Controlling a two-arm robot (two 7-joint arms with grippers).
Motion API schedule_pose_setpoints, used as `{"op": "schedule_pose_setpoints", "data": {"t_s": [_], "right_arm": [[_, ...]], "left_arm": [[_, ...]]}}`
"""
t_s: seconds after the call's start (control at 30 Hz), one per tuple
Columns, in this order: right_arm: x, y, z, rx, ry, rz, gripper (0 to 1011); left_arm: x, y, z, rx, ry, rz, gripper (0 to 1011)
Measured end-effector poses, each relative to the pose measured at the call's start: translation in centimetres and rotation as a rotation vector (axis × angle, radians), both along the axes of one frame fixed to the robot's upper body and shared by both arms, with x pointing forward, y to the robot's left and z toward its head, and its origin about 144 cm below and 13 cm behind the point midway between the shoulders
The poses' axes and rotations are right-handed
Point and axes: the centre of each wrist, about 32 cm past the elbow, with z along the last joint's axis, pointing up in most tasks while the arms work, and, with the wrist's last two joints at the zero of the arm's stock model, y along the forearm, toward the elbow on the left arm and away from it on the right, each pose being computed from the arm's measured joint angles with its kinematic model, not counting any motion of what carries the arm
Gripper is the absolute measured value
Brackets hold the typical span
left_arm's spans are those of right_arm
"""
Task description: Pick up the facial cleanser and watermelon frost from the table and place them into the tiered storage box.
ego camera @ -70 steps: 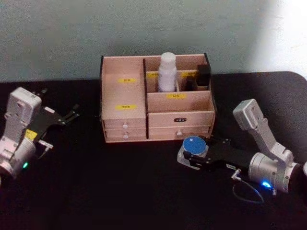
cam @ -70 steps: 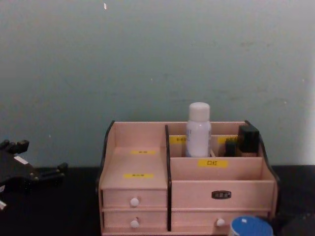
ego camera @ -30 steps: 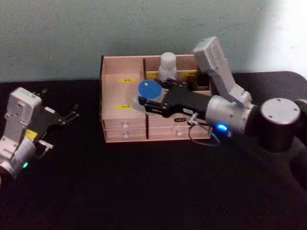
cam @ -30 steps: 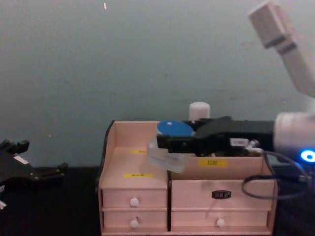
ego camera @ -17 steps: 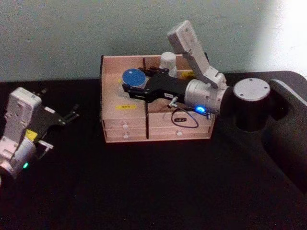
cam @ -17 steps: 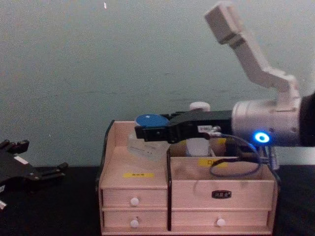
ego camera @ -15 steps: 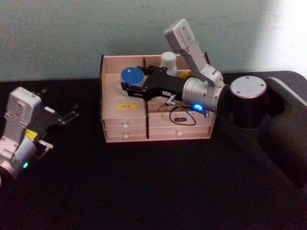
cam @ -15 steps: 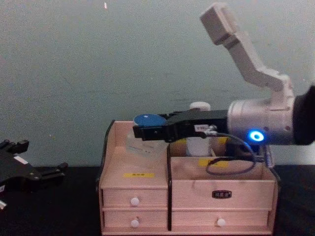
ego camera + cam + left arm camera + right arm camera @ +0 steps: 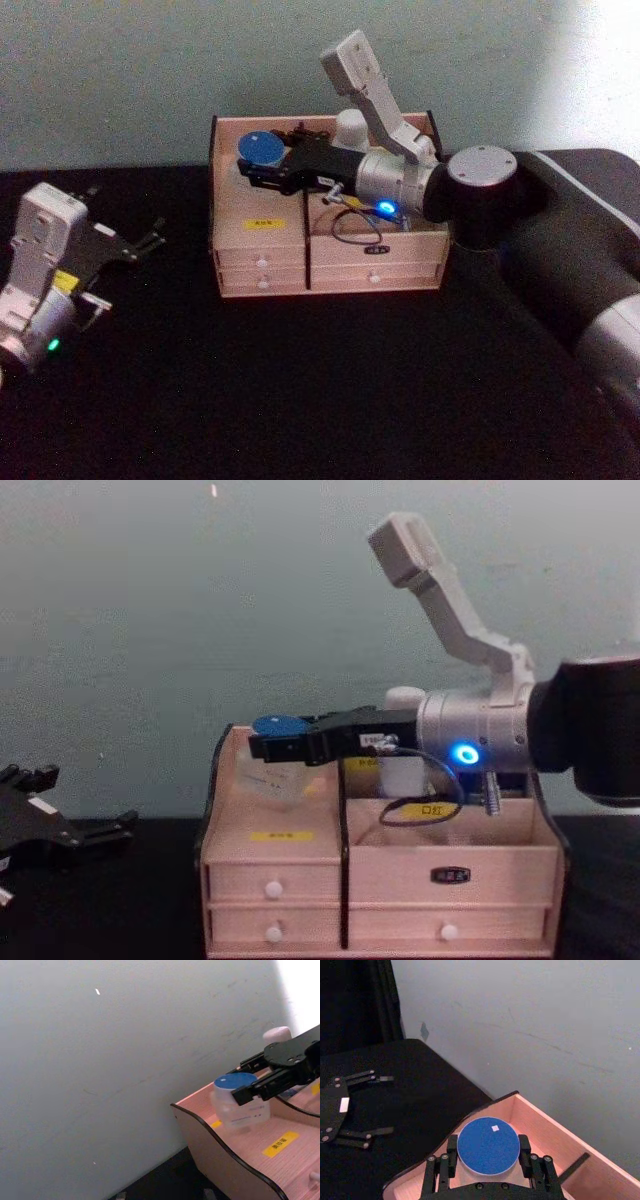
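Observation:
My right gripper [image 9: 258,166] is shut on the watermelon frost [image 9: 261,148], a clear jar with a blue lid [image 9: 488,1144]. It holds the jar over the back left step of the tiered storage box [image 9: 260,255], low above the pink wood [image 9: 225,1150]. I cannot tell whether the jar [image 9: 275,772] touches the step. The facial cleanser [image 9: 350,125], a white bottle with a white cap [image 9: 403,697], stands upright in a back right compartment. My left gripper [image 9: 150,240] is held open above the table, left of the box.
The box stands at the back middle of a black table [image 9: 300,380], against a pale grey-green wall. A small dark item [image 9: 425,145] sits in the back right compartment. My right arm [image 9: 480,190] spans the box's right half.
My right gripper lifted the blue-lidded jar from the table in front of the box and carried it up and left, lastly back over the rear left step. The left arm stayed still.

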Motion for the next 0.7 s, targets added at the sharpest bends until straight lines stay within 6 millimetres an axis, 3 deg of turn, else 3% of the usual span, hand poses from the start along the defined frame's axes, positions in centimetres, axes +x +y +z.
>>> {"op": "schedule_pose_setpoints", "data": {"t_s": [0.7], "right_arm": [[0.64,0.70,-0.41,-0.051,0.037,-0.004,712]], "left_arm": [[0.00,0.00,0.00,0.000,0.000,0.000,1001]]}}
